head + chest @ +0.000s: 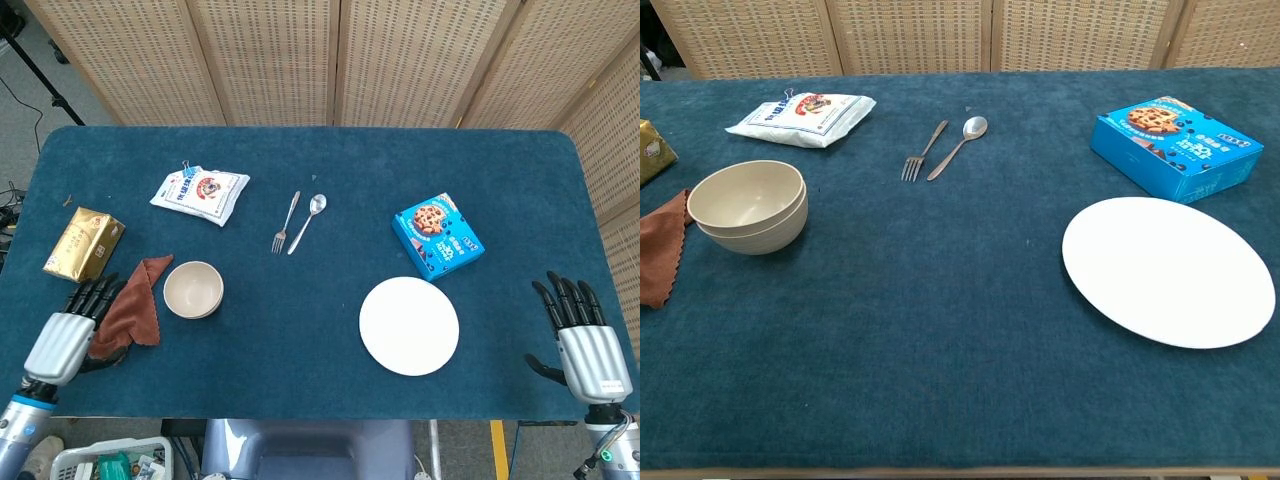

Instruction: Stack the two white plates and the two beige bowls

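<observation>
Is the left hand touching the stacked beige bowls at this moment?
Apart. The head view shows the left hand at the table's near edge, with the brown cloth lying between it and the bowls.

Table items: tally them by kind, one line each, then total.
Beige bowls, nested: 2
White plates: the stack looks like 1; can't separate 2
Fork: 1
Spoon: 1
Food packages: 3
Brown cloth: 1
Total: 9 visible
</observation>
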Controlling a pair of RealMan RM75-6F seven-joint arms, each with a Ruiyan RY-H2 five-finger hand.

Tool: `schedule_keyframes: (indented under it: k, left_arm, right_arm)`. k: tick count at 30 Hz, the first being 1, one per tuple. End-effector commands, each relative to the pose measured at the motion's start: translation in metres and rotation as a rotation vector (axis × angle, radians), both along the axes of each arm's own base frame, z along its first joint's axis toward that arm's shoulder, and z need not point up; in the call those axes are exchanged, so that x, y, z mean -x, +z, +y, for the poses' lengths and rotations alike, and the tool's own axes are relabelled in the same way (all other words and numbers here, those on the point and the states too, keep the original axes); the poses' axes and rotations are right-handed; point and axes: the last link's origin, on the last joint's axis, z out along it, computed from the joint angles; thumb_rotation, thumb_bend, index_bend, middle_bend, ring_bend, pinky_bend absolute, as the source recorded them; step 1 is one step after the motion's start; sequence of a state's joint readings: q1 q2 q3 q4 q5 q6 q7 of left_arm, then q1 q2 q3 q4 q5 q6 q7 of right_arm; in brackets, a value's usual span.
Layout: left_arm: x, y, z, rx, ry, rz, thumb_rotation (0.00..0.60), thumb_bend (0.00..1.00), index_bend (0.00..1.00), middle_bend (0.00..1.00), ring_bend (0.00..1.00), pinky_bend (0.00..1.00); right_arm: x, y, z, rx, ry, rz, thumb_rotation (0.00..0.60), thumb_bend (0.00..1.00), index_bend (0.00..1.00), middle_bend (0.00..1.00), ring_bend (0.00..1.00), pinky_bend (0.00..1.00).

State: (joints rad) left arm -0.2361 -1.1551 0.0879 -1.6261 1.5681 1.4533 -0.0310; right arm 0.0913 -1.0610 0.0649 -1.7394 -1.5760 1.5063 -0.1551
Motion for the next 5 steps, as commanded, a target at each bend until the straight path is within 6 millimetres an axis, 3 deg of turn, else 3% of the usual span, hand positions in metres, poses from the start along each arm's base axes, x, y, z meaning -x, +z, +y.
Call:
schedule_keyframes:
  k: [1, 5]
  left_arm:
    - [0.017, 0.018, -0.01, -0.093, 0.05, -0.014, 0.6, 0.2, 0.0, 0.0, 0.0, 0.0]
    - [0.028, 0.028, -0.018, -0.148, 0.074, -0.015, 0.6, 0.2, 0.0, 0.0, 0.0, 0.0]
  right_arm:
    - [0.0, -0.004, -0.002, -0.011, -0.006, 0.006, 0.6, 0.0, 0.0, 0.0, 0.0, 0.0]
    - [0.002, -0.009, -0.006, -0.005, -0.011, 0.012, 0.6, 0.0, 0.0, 0.0, 0.0, 0.0]
